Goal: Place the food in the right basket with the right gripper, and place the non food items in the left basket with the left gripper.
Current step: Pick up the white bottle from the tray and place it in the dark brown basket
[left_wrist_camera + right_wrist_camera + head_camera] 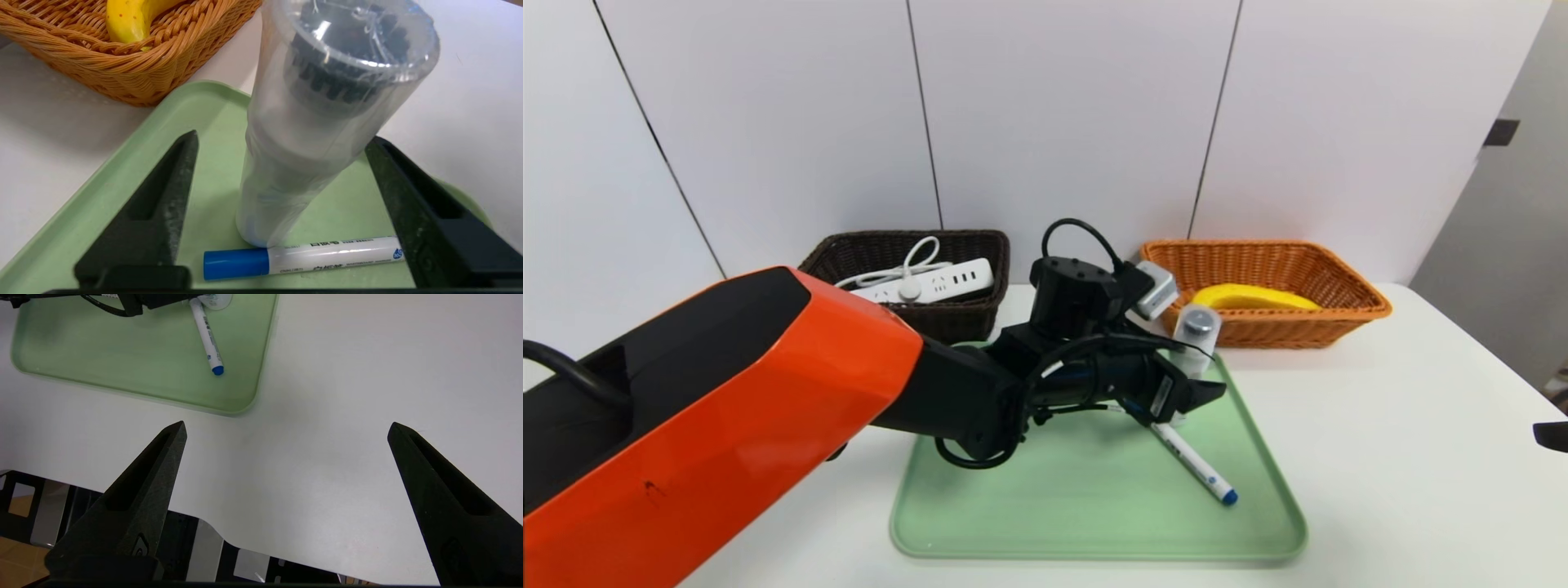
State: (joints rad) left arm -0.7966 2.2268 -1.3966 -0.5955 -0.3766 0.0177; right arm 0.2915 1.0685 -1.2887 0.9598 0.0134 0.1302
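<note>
We had the left end effector (286, 136) open around the clear-capped bottle (302, 134), which stood upright on the green tray (1094, 506), right of centre in the head view. We judged it light, smooth and a little slippery, its wall likely to give under a hard squeeze, so we favoured a gentle grip at mid-body, below the cap. The marker (1194, 464) lay by its foot and could have rolled if nudged. The right end effector (288, 424) was idle and open over the desk (310, 490), at the head view's right edge.

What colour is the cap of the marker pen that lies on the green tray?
The cap is blue; the left wrist view shows it best.
</note>
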